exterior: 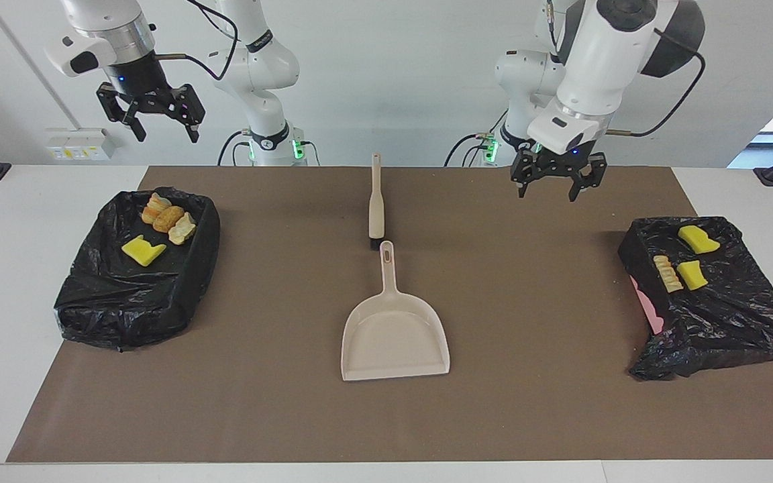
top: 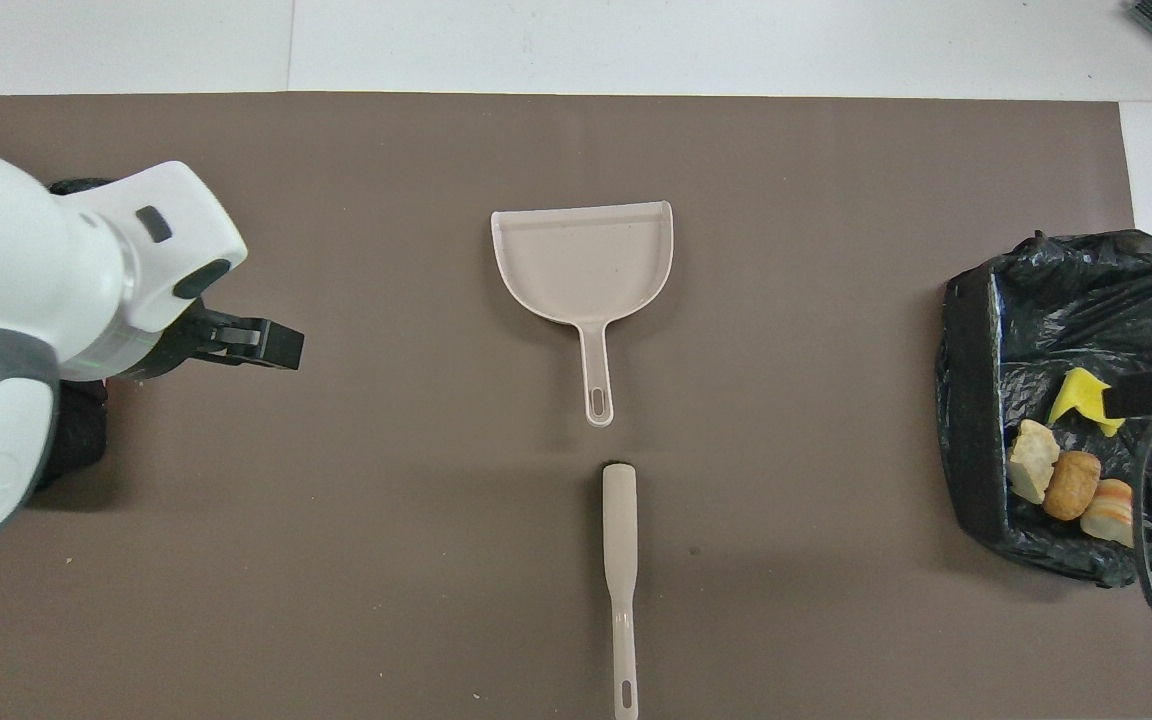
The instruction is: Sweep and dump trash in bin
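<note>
Now all the trash sits in the two bins, well apart from both of my tools. My left tool (exterior: pixel 551 182) hangs in the air with its fingers spread wide and holding nothing, over the brown mat (exterior: pixel 527 282) between the brush and the bin at my left arm's end of the counter (exterior: pixel 4 221). My right tool (exterior: pixel 149 118) is up high over the other end, above the bin there, also wide and empty.

The bin at my right arm's end (exterior: pixel 131 295) is lined with crinkled, glossy black plastic. In it lie three tan, crusty bread-like lumps (exterior: pixel 168 218) huddled together and one bright yellow notched sponge chunk (exterior: pixel 143 251) just beside them. The bin at my left arm's end (exterior: pixel 715 315), wrapped in the same black film with a pink wall showing at one spot, holds two yellow sponge chunks (exterior: pixel 697 239) and one ridged tan lump (exterior: pixel 667 273).

In the middle of the mat the beige plastic dustpan (exterior: pixel 394 333) lies flat and empty, a shallow scoop with its slim handle pointing toward me. The matching brush (exterior: pixel 376 201), long and narrow, lies in line with it, nearer to me, its dark tip just short of the dustpan's handle.
</note>
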Controlling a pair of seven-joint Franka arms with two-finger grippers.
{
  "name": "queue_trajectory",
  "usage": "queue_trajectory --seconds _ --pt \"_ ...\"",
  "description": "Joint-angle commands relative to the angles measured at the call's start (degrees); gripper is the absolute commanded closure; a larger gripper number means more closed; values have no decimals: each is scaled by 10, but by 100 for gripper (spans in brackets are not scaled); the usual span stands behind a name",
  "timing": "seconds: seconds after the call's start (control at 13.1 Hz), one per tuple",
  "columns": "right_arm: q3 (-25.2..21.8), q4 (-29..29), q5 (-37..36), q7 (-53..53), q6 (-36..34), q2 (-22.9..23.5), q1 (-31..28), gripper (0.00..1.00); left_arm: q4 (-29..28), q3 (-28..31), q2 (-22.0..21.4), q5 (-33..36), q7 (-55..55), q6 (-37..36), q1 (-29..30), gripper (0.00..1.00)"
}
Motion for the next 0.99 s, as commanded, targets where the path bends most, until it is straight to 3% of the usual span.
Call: queue_trajectory --seconds 0.0,0.23,0.46,0.61,0.91 --pt "0 -24 7 -18 25 -14 -6 0 7 -2 -36 -3 38 -48 34 0" --pt "-1 -24 7 -13 24 -14 -6 0 75 1 -33 -14 101 -117 68 0" --pt "-1 -24 7 -12 23 -15 -6 0 131 12 -16 -69 105 -183 110 0" --pt "-1 -24 8 -12 22 -16 -6 0 162 13 7 -67 105 -191 111 0" --pt "-1 -26 7 -11 21 -17 -6 0 159 10 1 -50 148 -190 112 0"
